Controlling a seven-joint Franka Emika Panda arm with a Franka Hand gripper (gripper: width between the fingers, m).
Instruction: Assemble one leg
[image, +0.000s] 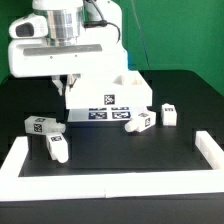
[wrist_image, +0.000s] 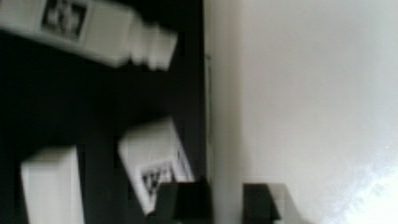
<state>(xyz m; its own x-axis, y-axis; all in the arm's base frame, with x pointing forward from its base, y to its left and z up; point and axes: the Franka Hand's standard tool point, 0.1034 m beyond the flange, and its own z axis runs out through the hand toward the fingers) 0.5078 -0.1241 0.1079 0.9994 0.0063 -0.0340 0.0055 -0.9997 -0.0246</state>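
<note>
The large white square panel (image: 105, 98) is held up above the back middle of the black table, with tags on its front side. My gripper (image: 68, 88) is at its edge on the exterior view's left. In the wrist view my gripper (wrist_image: 222, 205) straddles the panel's (wrist_image: 302, 100) edge, with its two dark fingers (wrist_image: 182, 205) close on either side, so it appears shut on that edge. Several legs lie loose: two at the exterior view's left (image: 42, 124) (image: 57, 149) and two at its right (image: 140, 122) (image: 169, 114). The wrist view shows two tagged legs (wrist_image: 98, 30) (wrist_image: 164, 155) beside the panel.
A low white border runs along the table's left (image: 15, 160), front and right (image: 210, 150) sides. A green backdrop stands behind the arm.
</note>
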